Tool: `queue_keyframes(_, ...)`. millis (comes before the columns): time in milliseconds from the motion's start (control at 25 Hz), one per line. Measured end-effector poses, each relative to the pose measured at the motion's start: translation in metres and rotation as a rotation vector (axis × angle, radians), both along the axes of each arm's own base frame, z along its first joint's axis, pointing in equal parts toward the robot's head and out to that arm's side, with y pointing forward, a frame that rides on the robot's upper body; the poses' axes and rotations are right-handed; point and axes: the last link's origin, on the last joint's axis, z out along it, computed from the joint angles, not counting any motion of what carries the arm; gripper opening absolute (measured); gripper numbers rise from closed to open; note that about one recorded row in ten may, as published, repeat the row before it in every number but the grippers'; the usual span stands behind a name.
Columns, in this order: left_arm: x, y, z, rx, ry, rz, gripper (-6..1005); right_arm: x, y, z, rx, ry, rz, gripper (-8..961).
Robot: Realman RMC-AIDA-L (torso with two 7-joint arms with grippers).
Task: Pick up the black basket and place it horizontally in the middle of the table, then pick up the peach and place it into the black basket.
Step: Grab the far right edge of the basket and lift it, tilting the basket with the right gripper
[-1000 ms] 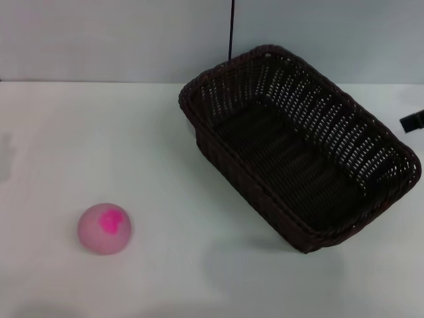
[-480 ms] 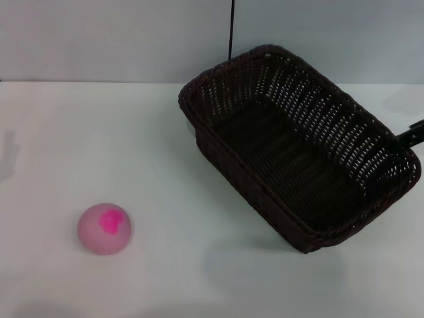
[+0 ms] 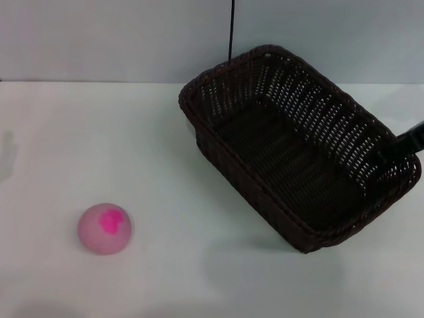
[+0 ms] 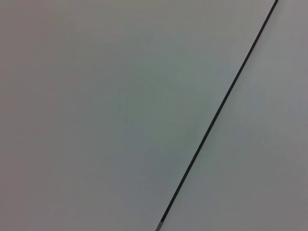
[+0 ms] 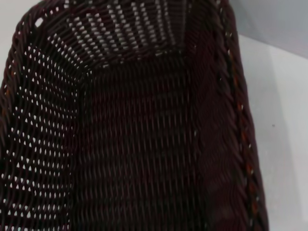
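Observation:
The black basket (image 3: 298,149) sits empty on the right half of the white table (image 3: 132,146), turned diagonally with one short end toward the back wall. Its woven inside fills the right wrist view (image 5: 139,144). My right gripper (image 3: 405,143) shows as a dark bar at the right edge of the head view, at the basket's right rim. The peach (image 3: 105,228), pale pink with a magenta blotch, rests on the table at the front left, far from the basket. My left gripper is out of view; its wrist view shows only the wall.
A grey wall stands behind the table. A thin black cable (image 3: 231,30) runs down the wall behind the basket and also shows in the left wrist view (image 4: 221,106). White tabletop lies between the peach and the basket.
My right gripper has come in from the right edge, down and left to the basket's right rim. The basket and the peach have not moved.

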Motion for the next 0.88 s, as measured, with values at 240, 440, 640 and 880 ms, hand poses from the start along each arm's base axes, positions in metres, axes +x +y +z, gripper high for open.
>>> queue_keyframes(240,0.0005,0.0024,-0.0009,-0.006,-0.002,0.001,810,0.0047,-0.0018,-0.008,-0.016,0.007,-0.017,813)
queue_keyframes(440,0.0007,0.0042,-0.0016,-0.011,-0.003,0.002,810,0.0057,-0.0029,-0.0093,-0.021,0.002,-0.016,725)
queue_keyframes(640,0.001,0.0049,-0.0022,-0.015,-0.003,0.001,809,0.0065,-0.0037,-0.0096,-0.024,-0.001,-0.01,451)
queue_keyframes(880,0.001,0.0046,-0.0025,-0.016,-0.002,0.0,809,0.0081,-0.0047,-0.0095,-0.022,0.01,0.009,221)
